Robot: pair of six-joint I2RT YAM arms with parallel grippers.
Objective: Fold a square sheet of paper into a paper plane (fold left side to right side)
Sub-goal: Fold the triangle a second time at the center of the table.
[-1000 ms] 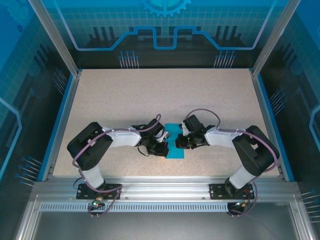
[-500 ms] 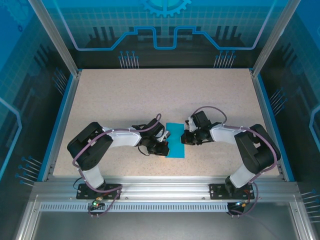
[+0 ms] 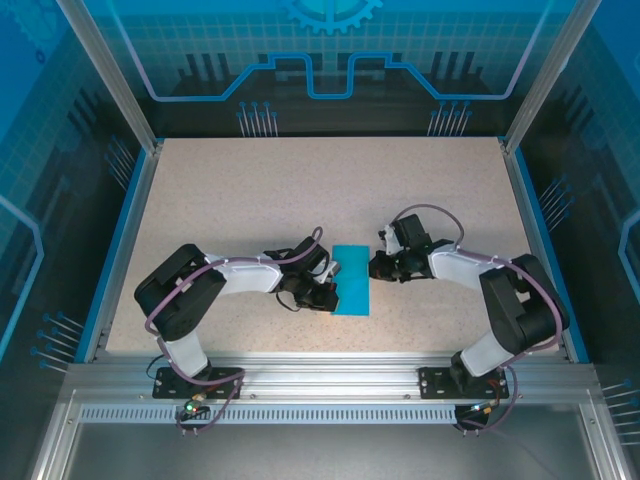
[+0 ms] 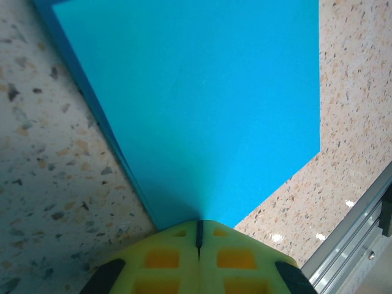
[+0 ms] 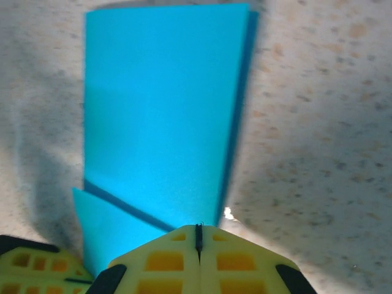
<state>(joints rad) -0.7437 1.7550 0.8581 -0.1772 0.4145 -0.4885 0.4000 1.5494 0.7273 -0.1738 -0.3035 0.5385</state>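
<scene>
The square sheet of paper lies flat on the speckled table, folded into a narrow cyan rectangle; a paper plane is not in view. My left gripper is shut, its tip resting on the sheet's left long edge. In the left wrist view the yellow fingertips meet over the paper. My right gripper is shut and sits at the sheet's right edge. In the right wrist view the gripper hovers by the paper, where a lower layer's corner pokes out.
The table stretches open behind the paper. An aluminium rail runs along the near edge, seen also as the rail close to the sheet's near end. Blue borders and frame posts bound the sides.
My right gripper has slid rightwards off the top of the paper to its right edge, uncovering the sheet. The left gripper and the paper have stayed put.
</scene>
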